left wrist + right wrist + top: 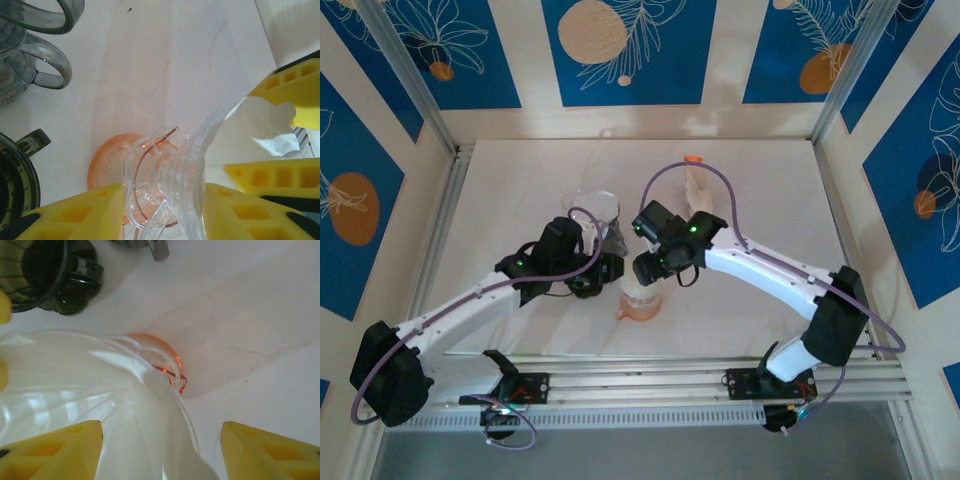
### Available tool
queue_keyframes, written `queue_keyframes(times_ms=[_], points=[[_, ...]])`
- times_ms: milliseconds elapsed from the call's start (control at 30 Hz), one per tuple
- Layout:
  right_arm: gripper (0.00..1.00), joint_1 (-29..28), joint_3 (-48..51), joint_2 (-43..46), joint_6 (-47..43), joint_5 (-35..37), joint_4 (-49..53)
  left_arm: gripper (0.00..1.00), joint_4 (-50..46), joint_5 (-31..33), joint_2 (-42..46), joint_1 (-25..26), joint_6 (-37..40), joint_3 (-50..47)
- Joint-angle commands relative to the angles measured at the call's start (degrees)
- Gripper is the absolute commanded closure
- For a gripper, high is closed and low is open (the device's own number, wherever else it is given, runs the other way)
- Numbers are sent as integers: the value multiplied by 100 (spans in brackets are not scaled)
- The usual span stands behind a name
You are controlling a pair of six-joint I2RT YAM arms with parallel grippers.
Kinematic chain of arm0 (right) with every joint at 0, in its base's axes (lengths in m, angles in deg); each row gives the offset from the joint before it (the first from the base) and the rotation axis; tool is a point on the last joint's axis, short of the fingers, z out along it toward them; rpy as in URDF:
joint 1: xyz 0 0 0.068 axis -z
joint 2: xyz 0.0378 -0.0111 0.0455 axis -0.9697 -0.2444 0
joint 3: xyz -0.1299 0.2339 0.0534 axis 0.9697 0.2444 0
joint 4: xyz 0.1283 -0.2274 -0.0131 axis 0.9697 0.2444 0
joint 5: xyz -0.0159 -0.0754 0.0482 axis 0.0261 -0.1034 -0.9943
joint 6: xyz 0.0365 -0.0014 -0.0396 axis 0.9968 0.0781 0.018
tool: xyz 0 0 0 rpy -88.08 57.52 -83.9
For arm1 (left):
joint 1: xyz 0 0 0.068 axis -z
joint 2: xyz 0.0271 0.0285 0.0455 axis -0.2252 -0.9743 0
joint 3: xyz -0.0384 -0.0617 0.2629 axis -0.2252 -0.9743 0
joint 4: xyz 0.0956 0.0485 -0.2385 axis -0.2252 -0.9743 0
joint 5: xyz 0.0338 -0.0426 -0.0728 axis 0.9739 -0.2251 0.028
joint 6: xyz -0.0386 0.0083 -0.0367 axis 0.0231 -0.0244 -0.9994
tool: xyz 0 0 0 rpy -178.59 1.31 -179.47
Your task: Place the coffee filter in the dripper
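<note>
The jaws of the left gripper (162, 192) press on both sides of the clear dripper's handle, and we judge them clamped. Those of the right gripper (160, 426) stand apart around the paper filter (260, 125), at the dripper's mouth, centre right of the left wrist frame. The filter could crumple on the rim, or the tipped dripper could slip and topple the orange cup (102, 165) beneath. We see smoky mugs (45, 75) hemming the upper left, with bare table (160, 55) open at upper centre.

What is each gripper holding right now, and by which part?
The left gripper grips the clear dripper by its handle. The white filter's edge sits between the fingers of the right gripper; whether it's pinched cannot be told.
</note>
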Motion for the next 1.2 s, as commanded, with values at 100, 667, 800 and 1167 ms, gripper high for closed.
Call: queue_keyframes(times_ms=[100, 667, 800, 1167], points=[[37, -30, 182, 508, 314, 141, 425, 55, -132, 18, 43, 59, -39, -43], [39, -71, 196, 884, 477, 454, 418, 54, -194, 93, 84, 57, -45, -5], [38, -74, 78, 1087, 466, 498, 336, 49, -191, 84, 151, 58, -62, 57], [38, 30, -159, 1629, 421, 527, 287, 28, -260, 76, 484, 58, -154, 328]])
